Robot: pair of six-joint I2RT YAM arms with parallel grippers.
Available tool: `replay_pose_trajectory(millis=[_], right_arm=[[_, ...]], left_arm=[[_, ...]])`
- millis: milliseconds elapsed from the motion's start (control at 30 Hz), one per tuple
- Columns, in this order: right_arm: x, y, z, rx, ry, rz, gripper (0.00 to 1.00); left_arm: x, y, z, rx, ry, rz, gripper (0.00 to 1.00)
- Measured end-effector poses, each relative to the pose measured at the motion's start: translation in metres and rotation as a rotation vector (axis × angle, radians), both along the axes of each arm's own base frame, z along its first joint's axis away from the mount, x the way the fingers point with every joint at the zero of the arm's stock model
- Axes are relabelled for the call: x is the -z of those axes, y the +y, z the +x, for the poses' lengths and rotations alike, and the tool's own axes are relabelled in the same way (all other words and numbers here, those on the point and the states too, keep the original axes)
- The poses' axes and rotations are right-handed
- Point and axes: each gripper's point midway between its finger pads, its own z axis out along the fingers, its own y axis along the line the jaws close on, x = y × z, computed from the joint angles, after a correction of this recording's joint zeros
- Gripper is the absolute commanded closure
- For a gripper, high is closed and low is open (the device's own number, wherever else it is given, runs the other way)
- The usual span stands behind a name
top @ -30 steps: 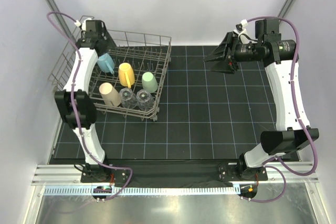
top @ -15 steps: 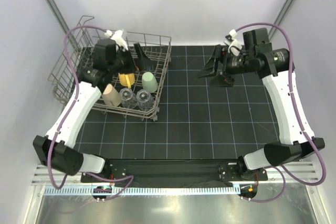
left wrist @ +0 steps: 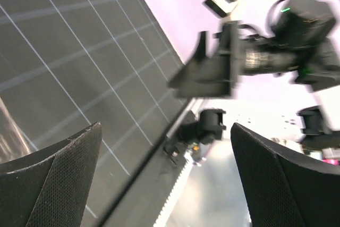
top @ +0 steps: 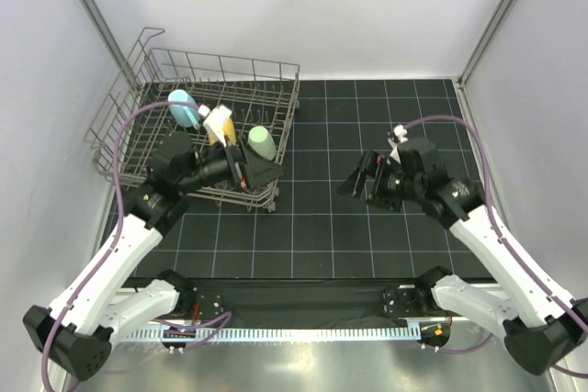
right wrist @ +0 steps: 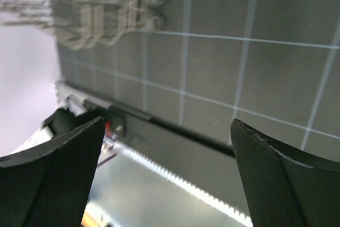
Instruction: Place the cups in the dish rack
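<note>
The grey wire dish rack (top: 223,62) stands at the back left of the black mat. In it I see the light-blue mug (top: 184,107), the yellow mug and the mint-green cup (top: 261,141). The tan cup and the clear tumblers are hidden under my left arm. My left gripper (top: 261,171) is open and empty over the rack's front right corner, pointing right; it also shows in the left wrist view (left wrist: 164,184). My right gripper (top: 358,181) is open and empty above the mat's middle, pointing left. In the right wrist view it (right wrist: 164,174) faces the rack's base (right wrist: 106,9).
The black gridded mat (top: 367,245) covers the table. The left wrist view shows the right arm's gripper (left wrist: 212,70) across the mat. White walls and slanted frame posts (top: 92,6) close in the sides. A metal rail (top: 303,330) runs along the near edge.
My left arm swung from the rack's back left to its front right corner. My right arm came down from the back right to the mat's middle. Both grippers stayed open.
</note>
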Motion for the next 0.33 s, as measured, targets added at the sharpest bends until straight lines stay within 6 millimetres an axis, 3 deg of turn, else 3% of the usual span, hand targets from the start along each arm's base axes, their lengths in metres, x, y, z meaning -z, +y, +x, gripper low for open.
replay_pose_trajectory(millis=[167, 333], right_arm=[[0.055, -0.018, -0.002, 0.132, 0.003, -0.017, 0.00], [0.074, -0.019, 0.002, 0.182, -0.044, 0.043, 0.00]], left_arm=[[0.022, 0.008, -0.045, 0.037, 0.036, -0.092, 0.00], [0.046, 0.011, -0.078, 0.089, 0.059, -0.270, 0.00]])
